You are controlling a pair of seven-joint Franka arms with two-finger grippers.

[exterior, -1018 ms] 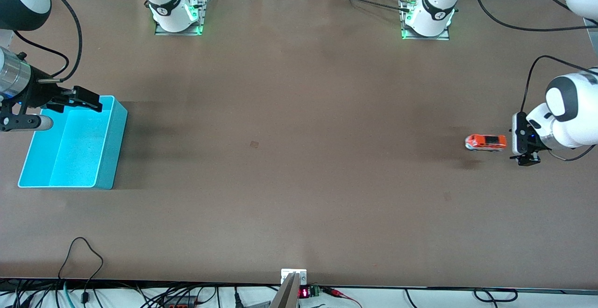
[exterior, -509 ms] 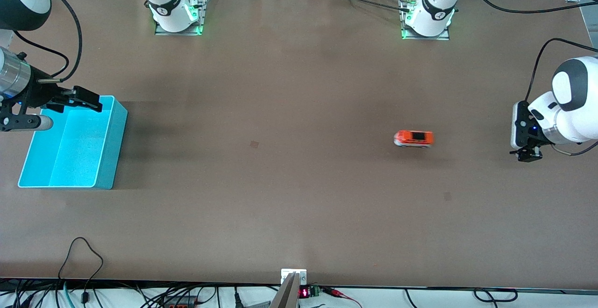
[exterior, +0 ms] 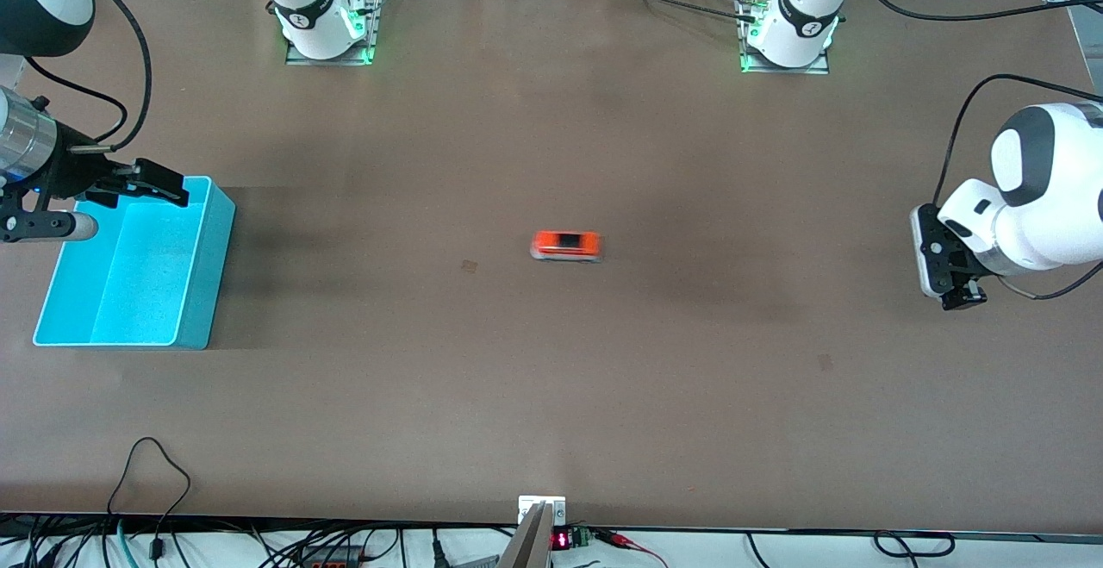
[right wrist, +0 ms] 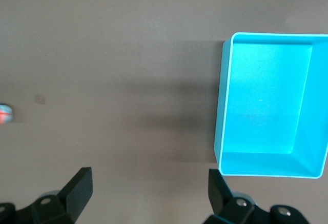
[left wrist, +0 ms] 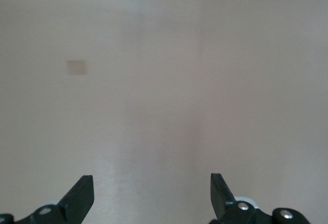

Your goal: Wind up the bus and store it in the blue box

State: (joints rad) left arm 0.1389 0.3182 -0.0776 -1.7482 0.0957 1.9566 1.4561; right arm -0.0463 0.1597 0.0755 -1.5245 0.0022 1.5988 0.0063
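Bus [exterior: 565, 246] loose mid-table, smeared as if rolling (wind-up likely done), well apart from blue box [exterior: 138, 266] at the right arm's end. Left gripper [exterior: 944, 268] over the left arm's end, jaws wide, empty. Right gripper [exterior: 129, 183] over the box rim, jaws wide, empty. Next: right arm catches the bus and drops it in.

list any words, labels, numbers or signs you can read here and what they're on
No text can be read in any view.
Bus: motion-blurred, no lettering made out.
Blue box: plain walls, no label.
Small red digit display at the table edge nearest the front camera: lit, but too small to read.
Dark bands on both arm bases: each has a small round mark, too small to read.
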